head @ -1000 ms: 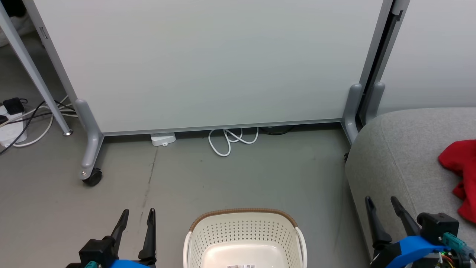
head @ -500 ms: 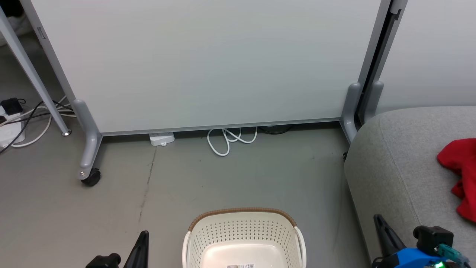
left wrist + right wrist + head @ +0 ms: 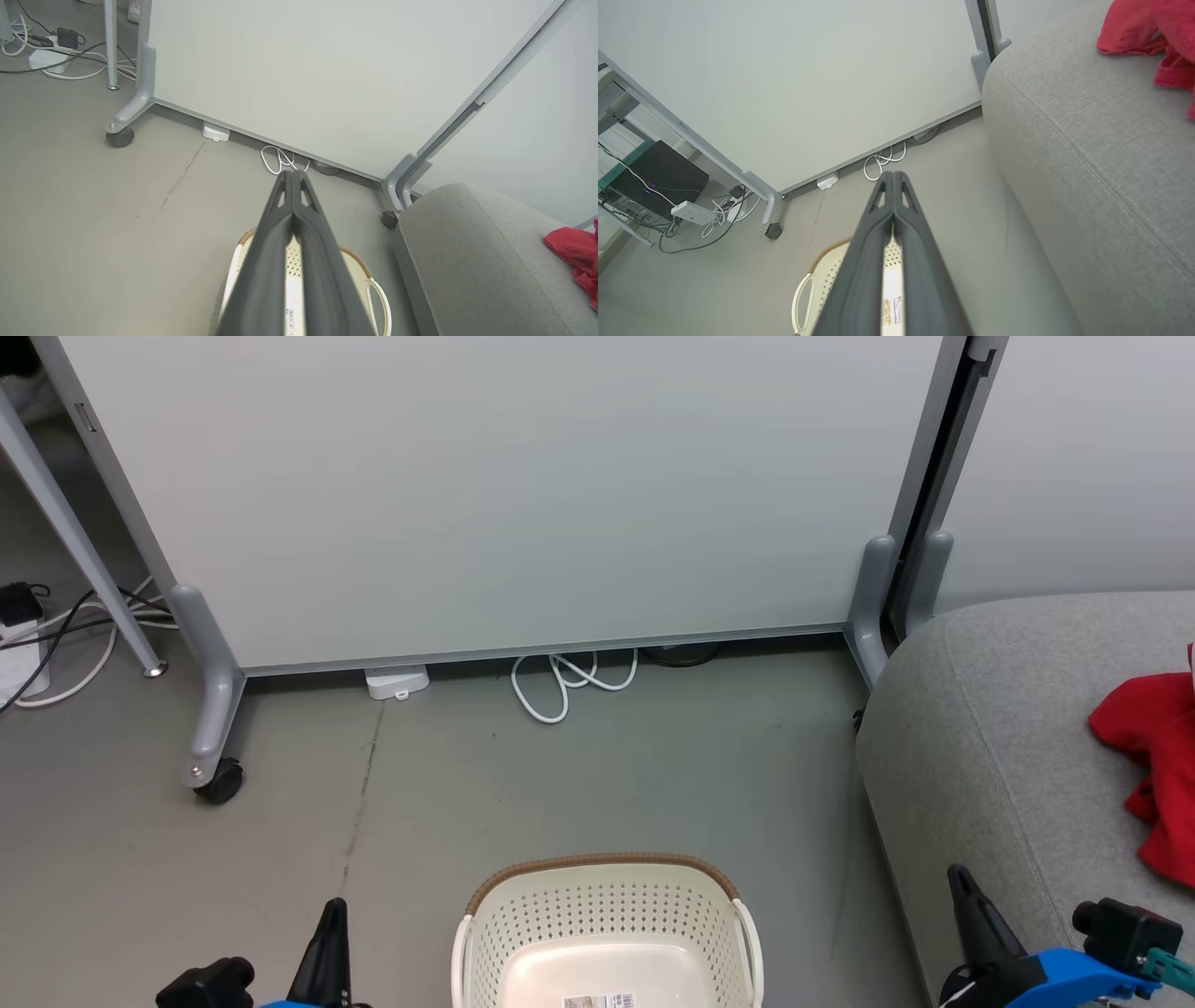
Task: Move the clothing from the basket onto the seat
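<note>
The left gripper (image 3: 333, 907) sits low on the robot's left, its two long dark fingers pressed together at the tips and pointing forward. The right gripper (image 3: 956, 875) sits low on the right, closed the same way, its fingers leaning slightly leftward.

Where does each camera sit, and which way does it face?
Head view: on the head, facing forward and down at floor, panel and basket; left pincer and right pincer at the bottom.
Left wrist view: on the left wrist, facing along the shut left pincer, past the basket toward the panel.
Right wrist view: on the right wrist, facing along the shut right pincer, beside the seat.
Both wrist views share basket, seat and clothing.
</note>
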